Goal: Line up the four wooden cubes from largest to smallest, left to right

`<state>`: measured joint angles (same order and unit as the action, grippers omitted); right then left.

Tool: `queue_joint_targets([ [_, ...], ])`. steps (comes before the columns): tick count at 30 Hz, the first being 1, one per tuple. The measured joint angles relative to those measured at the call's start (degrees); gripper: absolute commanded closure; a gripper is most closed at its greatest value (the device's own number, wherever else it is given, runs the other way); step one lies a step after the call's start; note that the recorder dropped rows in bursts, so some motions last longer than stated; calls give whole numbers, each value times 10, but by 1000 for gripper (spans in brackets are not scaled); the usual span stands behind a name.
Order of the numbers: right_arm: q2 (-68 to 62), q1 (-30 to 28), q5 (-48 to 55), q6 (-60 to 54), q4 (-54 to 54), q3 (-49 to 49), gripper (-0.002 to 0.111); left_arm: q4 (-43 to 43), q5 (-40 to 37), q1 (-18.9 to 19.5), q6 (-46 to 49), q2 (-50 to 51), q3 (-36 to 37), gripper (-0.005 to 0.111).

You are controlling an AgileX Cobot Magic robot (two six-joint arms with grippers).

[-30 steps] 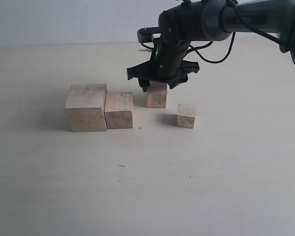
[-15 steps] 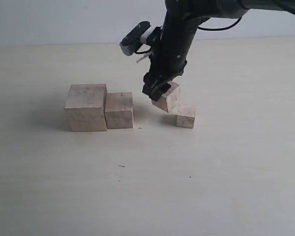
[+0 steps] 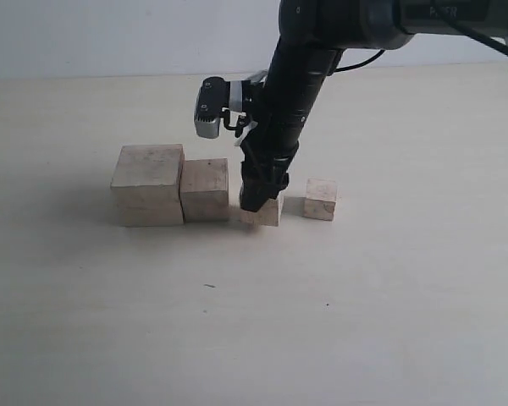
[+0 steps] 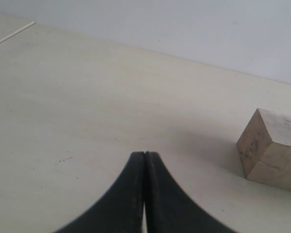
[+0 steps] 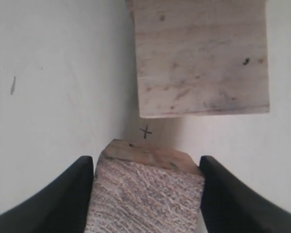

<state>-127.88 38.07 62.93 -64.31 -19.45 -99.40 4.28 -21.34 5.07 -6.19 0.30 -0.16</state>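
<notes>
Four pale wooden cubes stand in a row in the exterior view. The largest cube (image 3: 148, 184) is at the left, with the second cube (image 3: 205, 189) touching it. My right gripper (image 3: 261, 196) is shut on the third cube (image 3: 265, 215), held low at the table just right of the second cube, a small gap between them. The smallest cube (image 3: 320, 200) stands apart at the right. The right wrist view shows the held cube (image 5: 145, 194) between my fingers (image 5: 146, 165), facing the second cube (image 5: 201, 58). My left gripper (image 4: 144, 154) is shut and empty, with the largest cube (image 4: 274, 148) off to one side.
The pale tabletop (image 3: 237, 321) stretches wide in front of the row. A small cross mark (image 5: 145, 131) is drawn on the table between the held cube and the second cube. The right arm (image 3: 296, 76) reaches down from the upper right.
My right gripper closed on the third cube, lifted it, turned its wrist, and brought it forward and left, down beside the second cube. The other three cubes stayed put.
</notes>
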Motion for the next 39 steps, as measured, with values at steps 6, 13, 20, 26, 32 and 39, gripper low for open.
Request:
queue_joint_targets([
  [6,-14,0,-6,4,0,0,102,0,0,0,0,0,0,107],
  [13,-14,0,-28,4,-3,0,63,0,0,0,0,0,0,107],
  [20,-14,0,-42,4,-9,0,36,0,0,0,0,0,0,107],
  [26,-14,0,-43,7,-11,0,35,0,0,0,0,0,0,107],
  [32,-2,0,-43,25,-11,0,36,0,0,0,0,0,0,107],
  [39,47,0,2,85,8,0,38,0,0,0,0,0,0,107],
])
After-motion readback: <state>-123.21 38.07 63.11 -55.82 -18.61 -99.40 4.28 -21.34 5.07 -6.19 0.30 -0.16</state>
